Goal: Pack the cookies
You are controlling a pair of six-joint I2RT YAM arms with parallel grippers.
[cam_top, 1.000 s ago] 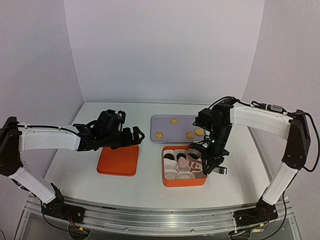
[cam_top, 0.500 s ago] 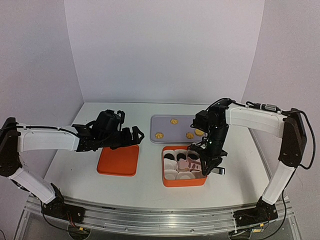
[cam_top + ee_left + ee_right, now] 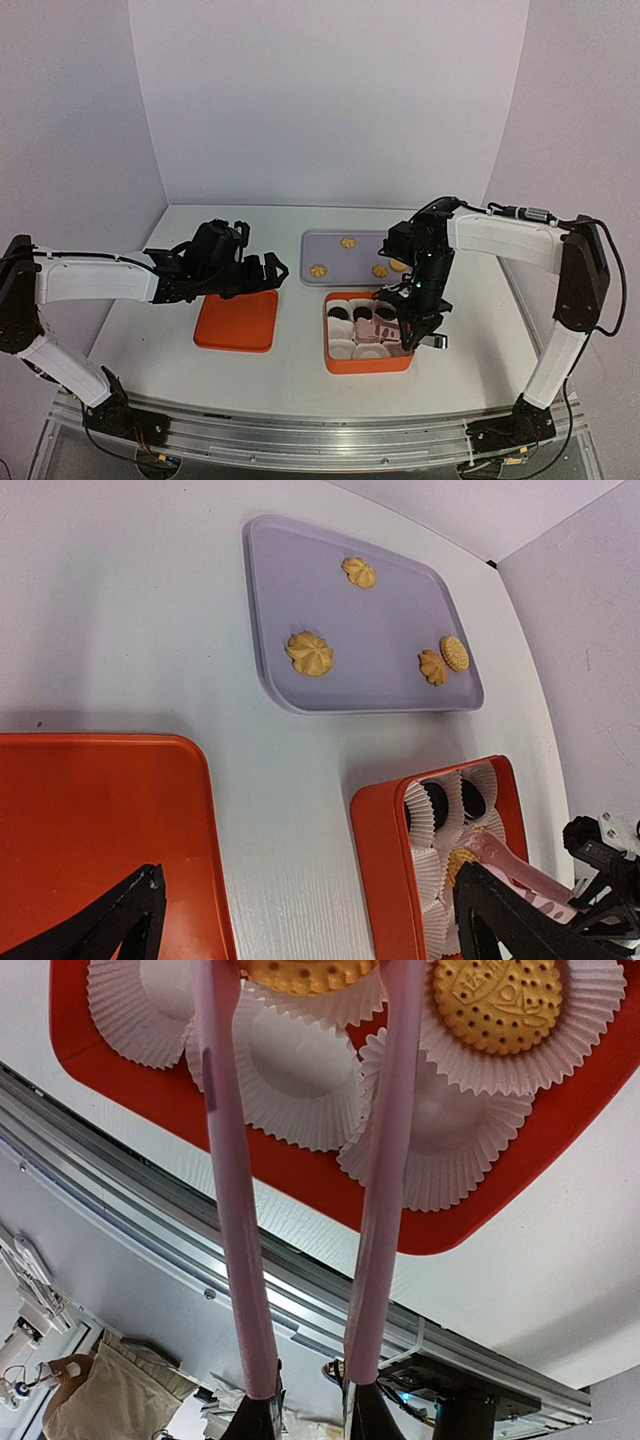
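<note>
Hovering over the near-right box (image 3: 368, 366), the right gripper (image 3: 305, 1418) is clamping pink tongs (image 3: 232, 1210) around a golden biscuit (image 3: 305, 972); it should be centring over an empty cup (image 3: 290, 1070) before releasing. The left gripper (image 3: 262, 272) is idling, fingers (image 3: 110, 925) wide apart.

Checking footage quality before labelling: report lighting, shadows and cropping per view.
Top external: even, soft light, no harsh shadows. Left wrist: lavender tray sharp, left fingers only dark silhouettes. Right wrist: cookie between the pink tongs cropped by the top edge.
</note>
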